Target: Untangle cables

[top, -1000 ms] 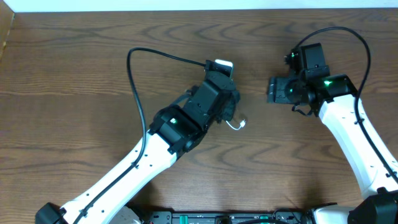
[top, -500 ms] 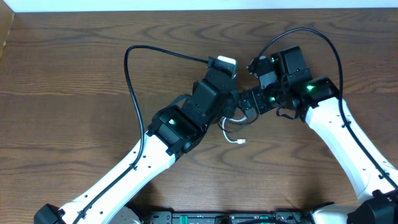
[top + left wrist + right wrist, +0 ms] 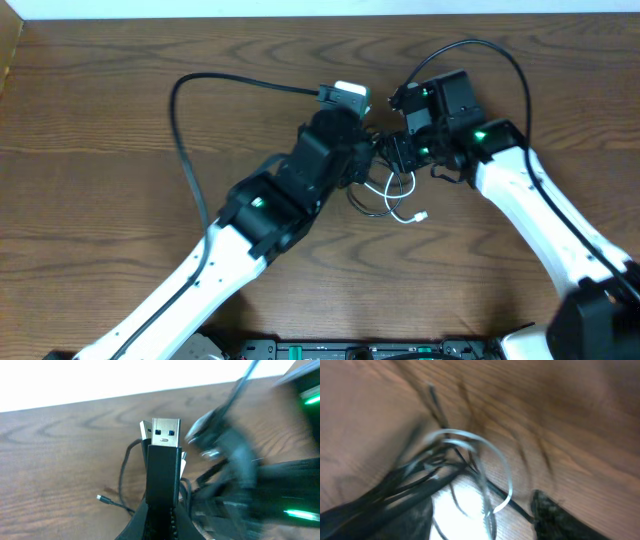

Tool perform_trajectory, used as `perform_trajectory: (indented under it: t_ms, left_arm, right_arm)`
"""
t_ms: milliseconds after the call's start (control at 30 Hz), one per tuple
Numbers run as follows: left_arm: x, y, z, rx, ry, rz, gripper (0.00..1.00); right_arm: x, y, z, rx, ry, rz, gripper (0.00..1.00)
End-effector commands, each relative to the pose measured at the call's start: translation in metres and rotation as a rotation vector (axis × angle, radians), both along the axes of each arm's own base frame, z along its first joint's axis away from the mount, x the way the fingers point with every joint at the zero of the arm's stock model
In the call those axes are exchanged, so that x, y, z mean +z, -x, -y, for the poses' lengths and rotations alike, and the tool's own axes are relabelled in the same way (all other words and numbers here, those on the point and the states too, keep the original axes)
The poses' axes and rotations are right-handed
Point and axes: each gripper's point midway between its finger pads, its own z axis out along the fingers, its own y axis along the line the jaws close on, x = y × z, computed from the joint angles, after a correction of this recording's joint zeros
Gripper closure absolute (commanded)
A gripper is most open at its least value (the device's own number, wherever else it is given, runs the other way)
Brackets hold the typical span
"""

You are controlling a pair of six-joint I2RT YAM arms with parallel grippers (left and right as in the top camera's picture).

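The tangle of cables [image 3: 378,196] hangs from the left gripper above the wooden table, near its middle. The left arm [image 3: 235,235] comes to the tangle from the lower left, and the right arm [image 3: 540,225] comes from its right side. The left gripper [image 3: 358,160], touching the tangle's upper left, is clenched on a black USB plug [image 3: 165,435], which stands upright. The right gripper [image 3: 392,155], at the tangle's top, has its jaws apart around blurred loops. A white cable [image 3: 406,208] leaves the tangle at the lower right.
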Motion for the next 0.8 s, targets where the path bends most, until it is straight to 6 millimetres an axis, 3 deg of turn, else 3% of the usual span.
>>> perform_trajectory:
  t_ms: [0,67,100,133,167,267,333,400,433,567,767]
  left_arm:
    - [0.048,0.012,-0.017,0.016,0.064,0.109,0.92]
    - [0.057,0.017,-0.022,0.016,0.078,0.125,0.92]
    - [0.061,0.02,-0.025,0.016,0.082,0.13,0.93]
    - [0.064,0.023,-0.027,0.017,0.088,0.136,0.92]
    - [0.068,0.025,-0.03,0.017,0.094,0.142,0.92]
    - [0.071,0.029,-0.033,0.017,0.096,0.146,0.93]
    - [0.069,0.029,-0.037,0.027,0.075,0.148,0.92]
    - [0.063,0.028,-0.05,0.083,0.028,0.141,0.92]
    - [0.055,0.028,-0.067,0.149,-0.037,0.127,0.93]
    - [0.039,0.034,-0.111,0.302,-0.21,0.104,0.92]
    - [0.035,0.044,-0.164,0.509,-0.403,0.113,0.92]
  right_arm:
    - [-0.039,-0.006,-0.002,-0.051,0.025,-0.093,0.34]
    - [-0.055,-0.007,-0.004,-0.066,0.027,-0.136,0.34]
    - [-0.061,-0.006,-0.005,-0.066,0.026,-0.151,0.4]
    - [-0.066,-0.005,-0.006,-0.062,0.021,-0.166,0.58]
    - [-0.071,-0.005,-0.007,-0.06,0.024,-0.178,0.97]
    - [-0.074,-0.005,-0.005,-0.066,0.034,-0.181,0.99]
    - [-0.074,-0.011,0.009,-0.141,0.089,-0.162,0.98]
    - [-0.075,-0.018,0.036,-0.281,0.172,-0.15,0.98]
    - [-0.074,-0.02,0.067,-0.434,0.256,-0.139,0.98]
    - [-0.062,-0.017,0.136,-0.732,0.345,-0.146,0.99]
    - [-0.037,-0.016,0.205,-0.997,0.256,-0.152,0.99]
